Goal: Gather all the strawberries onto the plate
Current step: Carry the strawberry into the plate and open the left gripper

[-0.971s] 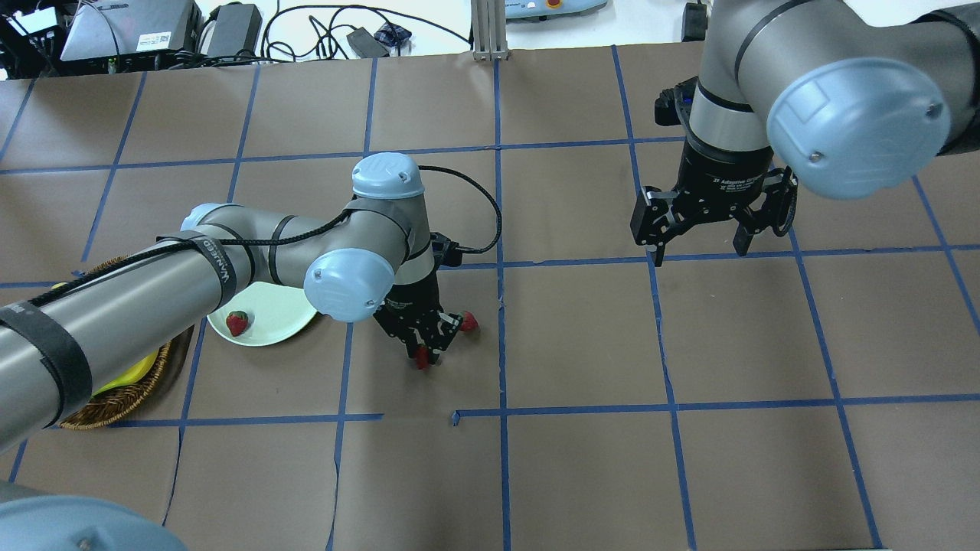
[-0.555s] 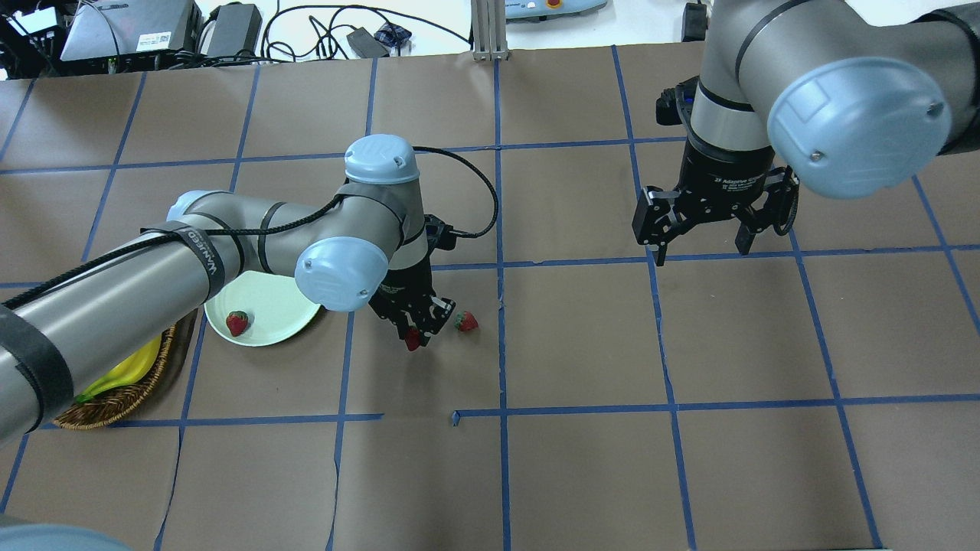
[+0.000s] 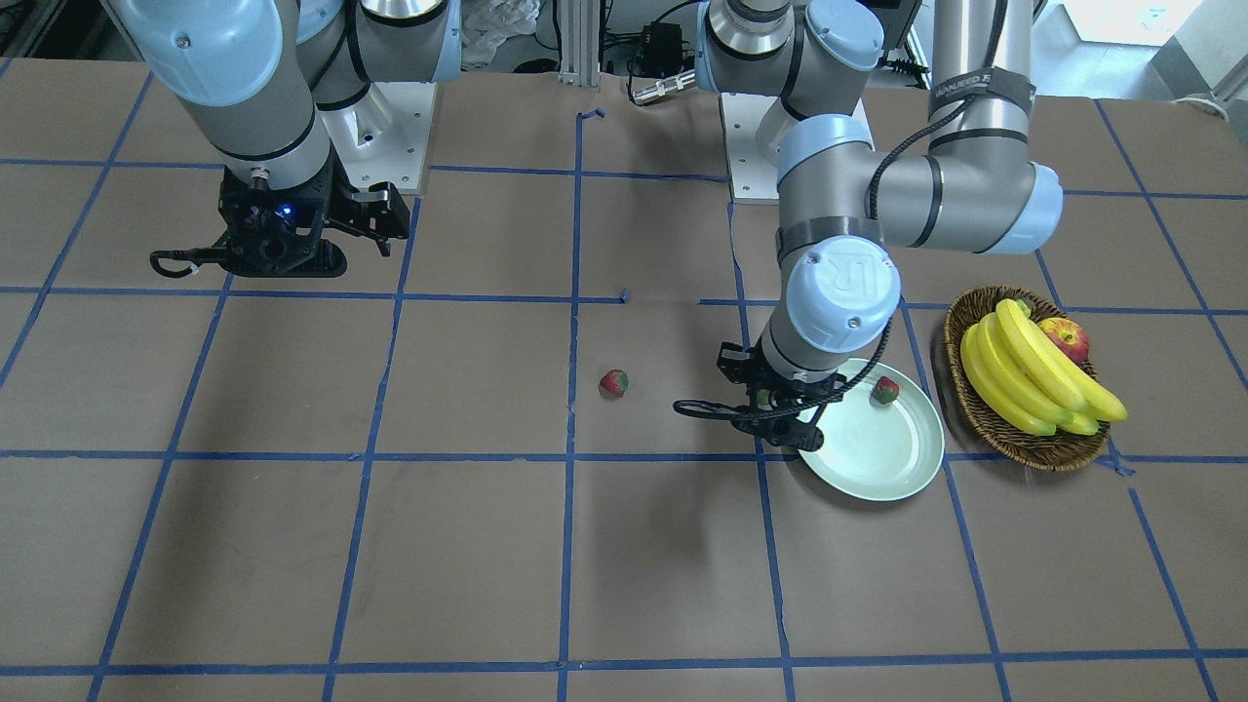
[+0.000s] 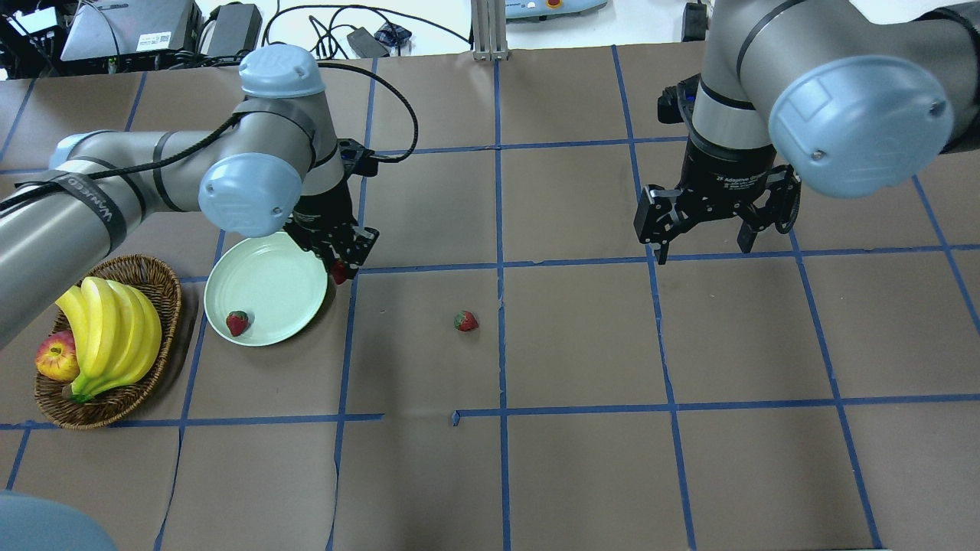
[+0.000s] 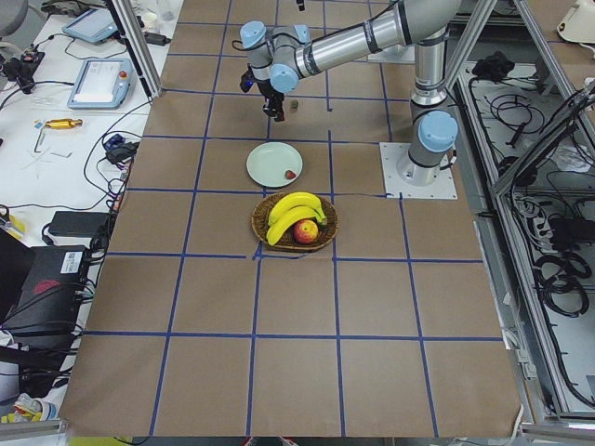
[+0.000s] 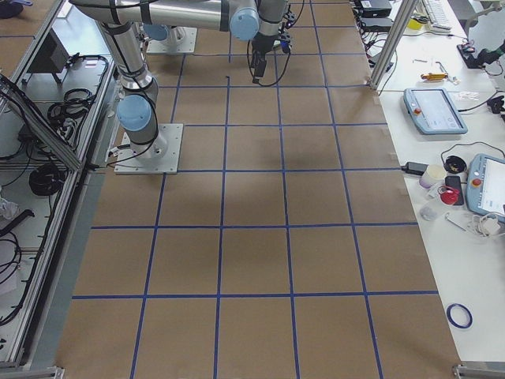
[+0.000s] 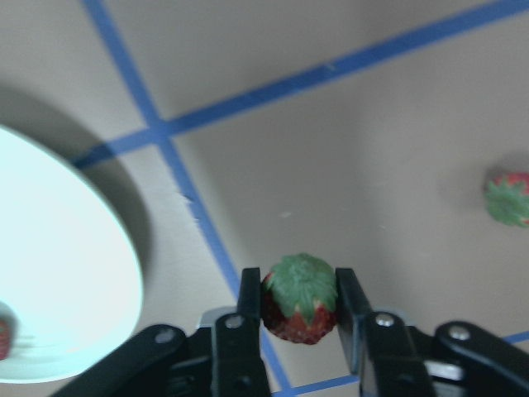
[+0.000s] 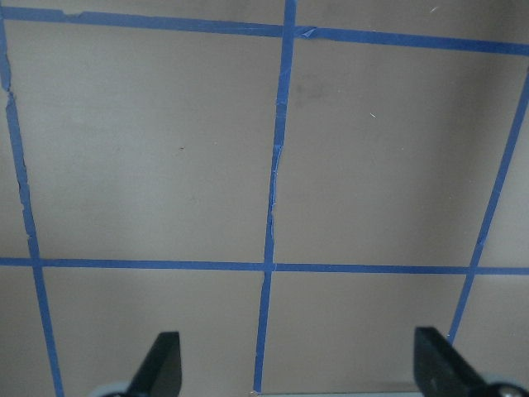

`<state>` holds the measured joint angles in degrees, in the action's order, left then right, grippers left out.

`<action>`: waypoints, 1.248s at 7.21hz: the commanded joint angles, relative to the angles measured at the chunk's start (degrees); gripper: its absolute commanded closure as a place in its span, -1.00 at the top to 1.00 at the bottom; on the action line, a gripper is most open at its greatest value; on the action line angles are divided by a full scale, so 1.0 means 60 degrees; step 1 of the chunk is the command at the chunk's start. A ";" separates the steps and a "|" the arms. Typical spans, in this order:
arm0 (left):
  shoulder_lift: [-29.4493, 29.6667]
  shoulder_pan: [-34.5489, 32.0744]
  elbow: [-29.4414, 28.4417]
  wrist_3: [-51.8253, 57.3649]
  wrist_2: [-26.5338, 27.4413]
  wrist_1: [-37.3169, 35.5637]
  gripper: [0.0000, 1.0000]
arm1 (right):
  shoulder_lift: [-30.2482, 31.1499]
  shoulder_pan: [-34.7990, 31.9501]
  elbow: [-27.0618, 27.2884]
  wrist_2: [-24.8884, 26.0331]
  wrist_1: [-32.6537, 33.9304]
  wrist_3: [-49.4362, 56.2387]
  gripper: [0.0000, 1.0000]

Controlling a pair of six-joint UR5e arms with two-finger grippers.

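Note:
My left gripper (image 4: 341,268) is shut on a strawberry (image 7: 299,298), green cap towards the wrist camera, and holds it above the table just beside the far right rim of the mint-green plate (image 4: 268,285). A second strawberry (image 4: 237,322) lies in the plate near its front left edge. A third strawberry (image 4: 465,321) lies on the brown table to the right, apart from both arms. It also shows in the front-facing view (image 3: 613,382). My right gripper (image 4: 700,246) is open and empty, hovering over bare table at the far right (image 8: 297,372).
A brown wicker basket (image 4: 165,277) with bananas (image 4: 107,329) and a red-yellow apple (image 4: 55,358) stands just left of the plate. Blue tape lines grid the brown table. Cables and equipment lie beyond the far edge.
My left gripper has lifted the strawberry and carried it left and away from me, from right of the plate to its far right rim. The right arm has not moved.

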<state>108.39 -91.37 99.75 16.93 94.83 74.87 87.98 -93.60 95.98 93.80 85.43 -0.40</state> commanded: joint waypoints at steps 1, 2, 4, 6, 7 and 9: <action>0.0069 0.1336 0.0103 0.2048 0.0512 -0.0041 -1.00 | 0.0000 0.0000 -0.0001 -0.0003 0.0001 -0.0036 1.00; 0.0201 0.1676 0.0191 0.2607 0.0833 -0.0085 -1.00 | 0.0000 0.0000 -0.0001 -0.0003 0.0015 -0.0036 1.00; 0.0421 0.1752 0.0192 0.2628 0.1027 -0.0129 -1.00 | 0.0001 0.0000 -0.0015 -0.0003 0.0015 -0.0051 1.00; 0.0553 0.1752 0.0192 0.2569 0.0953 -0.0276 0.62 | 0.0000 0.0000 -0.0016 -0.0003 0.0015 -0.0007 1.00; 0.0554 0.1752 0.0177 0.2598 0.0953 -0.0276 0.79 | 0.0000 0.0000 -0.0016 -0.0003 0.0059 -0.0007 1.00; 0.0336 0.1665 0.0075 0.2541 0.0939 -0.0291 0.86 | 0.0000 0.0000 -0.0001 0.0012 0.0045 -0.0051 1.00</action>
<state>111.33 -80.97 100.49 32.58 100.57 73.17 87.98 -93.60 95.90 93.79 85.73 -0.53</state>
